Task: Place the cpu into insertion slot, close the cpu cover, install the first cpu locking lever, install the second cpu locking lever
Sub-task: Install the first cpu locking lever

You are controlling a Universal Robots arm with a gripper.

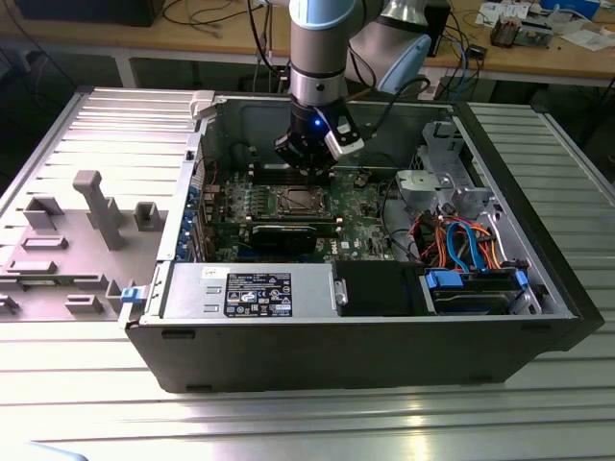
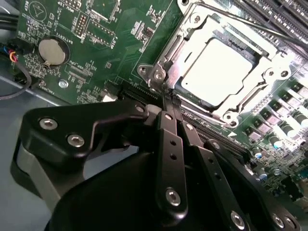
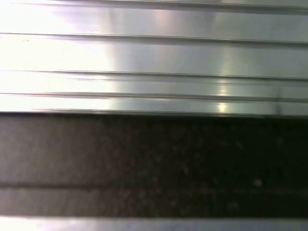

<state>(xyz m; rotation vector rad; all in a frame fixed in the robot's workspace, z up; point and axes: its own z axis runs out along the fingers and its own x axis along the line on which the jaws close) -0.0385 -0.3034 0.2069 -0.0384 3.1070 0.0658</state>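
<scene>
The cpu is seen already seated in the slot just ahead of the gripper, its bright flat metal top framed by the thin silver cover, which appears lowered over it. The gripper's slim black fingers are pressed together at the socket's near corner, by a wire lever, so the levers are judged unfinished.

Ribbed aluminium bench w/ bright glare across slats; wooden desk behind, cluttered w/ cables & boxes; dark floor under desk.
</scene>
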